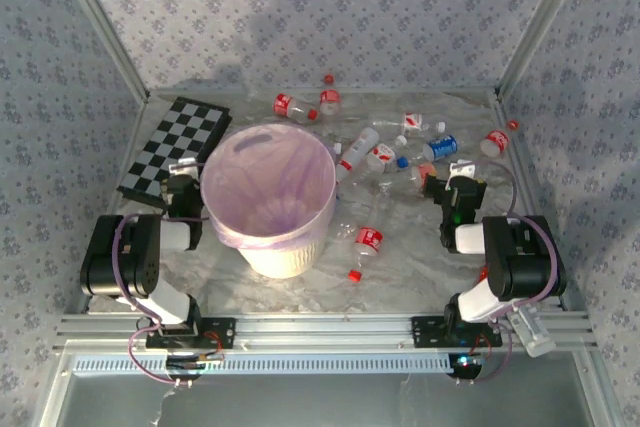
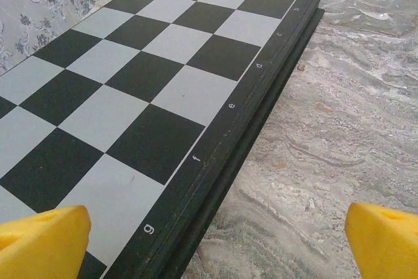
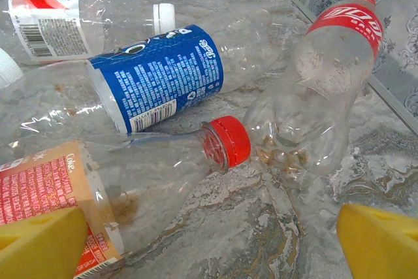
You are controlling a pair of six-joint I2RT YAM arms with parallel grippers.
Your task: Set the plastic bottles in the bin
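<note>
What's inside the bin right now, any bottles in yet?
Inside the bin just the pink liner bag shows, with nothing lying in it. The near inner wall is hidden behind the rim, so that strip can't be checked.

Plastic bottles (image 1: 368, 237) lie scattered behind and right of the bin (image 1: 283, 259); chequered board (image 1: 176, 147) left.

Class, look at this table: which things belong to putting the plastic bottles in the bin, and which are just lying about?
Belong to the job:
plastic bottles, including the blue-labelled bottle
lined bin

Just lying about:
chequered board
loose red cap
</note>
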